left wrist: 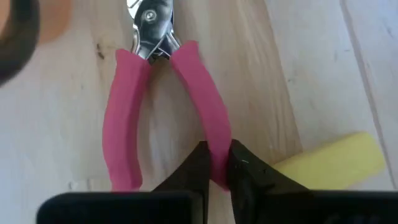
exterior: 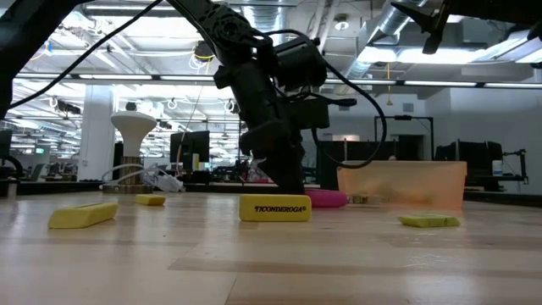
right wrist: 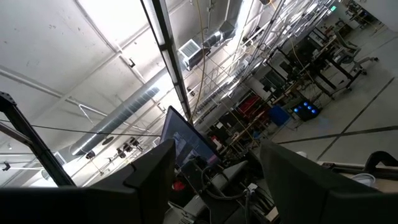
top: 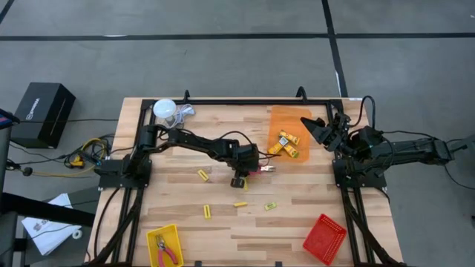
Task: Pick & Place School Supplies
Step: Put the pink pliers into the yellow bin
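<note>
— While the yellow tray (top: 165, 236) at the left front corner holds one pair of red-handled pliers (top: 168, 253), where is the other?

— Mid-table. The left gripper (left wrist: 215, 163) pinches one pink handle of those pliers (left wrist: 163, 93), which lie flat on the wood, a yellow eraser (left wrist: 329, 162) just beside them.

— And further right?

— Yellow blocks (top: 288, 145) lie in the orange tray (top: 291, 119). The right gripper (top: 318, 127) hangs over its edge, fingers spread, holding nothing. The red tray (top: 324, 238) sits at the right front.
</note>
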Robot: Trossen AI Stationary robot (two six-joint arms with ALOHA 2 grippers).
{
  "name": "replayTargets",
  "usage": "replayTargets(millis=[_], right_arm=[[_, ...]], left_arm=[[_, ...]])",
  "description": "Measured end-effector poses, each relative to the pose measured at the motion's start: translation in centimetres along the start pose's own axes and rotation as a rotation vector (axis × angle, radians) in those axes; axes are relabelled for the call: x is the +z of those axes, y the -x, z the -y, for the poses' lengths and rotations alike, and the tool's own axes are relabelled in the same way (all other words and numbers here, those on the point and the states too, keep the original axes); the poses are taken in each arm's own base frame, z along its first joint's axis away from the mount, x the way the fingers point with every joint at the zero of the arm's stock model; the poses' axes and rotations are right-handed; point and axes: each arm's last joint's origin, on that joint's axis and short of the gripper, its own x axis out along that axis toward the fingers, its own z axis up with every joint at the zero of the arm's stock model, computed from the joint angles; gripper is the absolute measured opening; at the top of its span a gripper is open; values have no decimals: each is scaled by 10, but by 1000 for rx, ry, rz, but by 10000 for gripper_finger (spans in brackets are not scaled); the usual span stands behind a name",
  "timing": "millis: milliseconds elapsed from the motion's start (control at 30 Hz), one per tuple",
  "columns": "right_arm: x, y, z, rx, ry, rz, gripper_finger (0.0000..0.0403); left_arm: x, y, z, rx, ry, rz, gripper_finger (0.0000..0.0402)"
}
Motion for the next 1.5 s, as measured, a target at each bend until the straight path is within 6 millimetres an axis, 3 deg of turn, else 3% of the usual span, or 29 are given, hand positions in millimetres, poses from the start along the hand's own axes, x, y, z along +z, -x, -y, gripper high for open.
replayTargets(millis=[133,233,500,633,867,1133,1333,1500], right_arm=[[0,0,0,-1,0,2,225],[0,0,0,0,0,3,225],[0,0,0,1,0,1,225],[0,0,0,2,0,-1,225],[0,0,-1,22,-15,-18,225],[-1,0,-1,23,-89,-22,225],[-1,0,-1,40,-84,-37,225],[-2,0,-2,76,-82,-69,225]], left_arm=[[1,8,0,20,44,-11,24],[9,26,2,26,73,36,24],[19,110,6,159,290,125,24],[3,146,17,281,536,130,24],[-43,179,67,356,986,232,24],[-88,179,136,286,1246,250,24],[-99,181,172,212,1174,230,24],[-94,197,177,113,830,173,24]])
